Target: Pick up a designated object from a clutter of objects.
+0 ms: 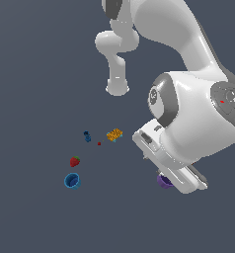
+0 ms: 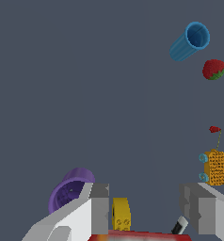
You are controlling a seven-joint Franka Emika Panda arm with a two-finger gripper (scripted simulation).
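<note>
Purple cup (image 2: 69, 192), blue cup (image 2: 190, 41): both hollow.

The pincer (image 2: 144, 209) stands spread, and the gap between its fingers holds a yellow piece (image 2: 121, 212) and the red box edge (image 2: 142, 235) (both close in). The purple cup (image 2: 69, 192) sits just outside one finger (image 2: 97, 207); the orange-yellow block (image 2: 214, 167) near the other. Beyond these, bare floor (image 2: 85, 94) reaches to the blue cup (image 2: 190, 41) and strawberry (image 2: 213, 68).
</note>
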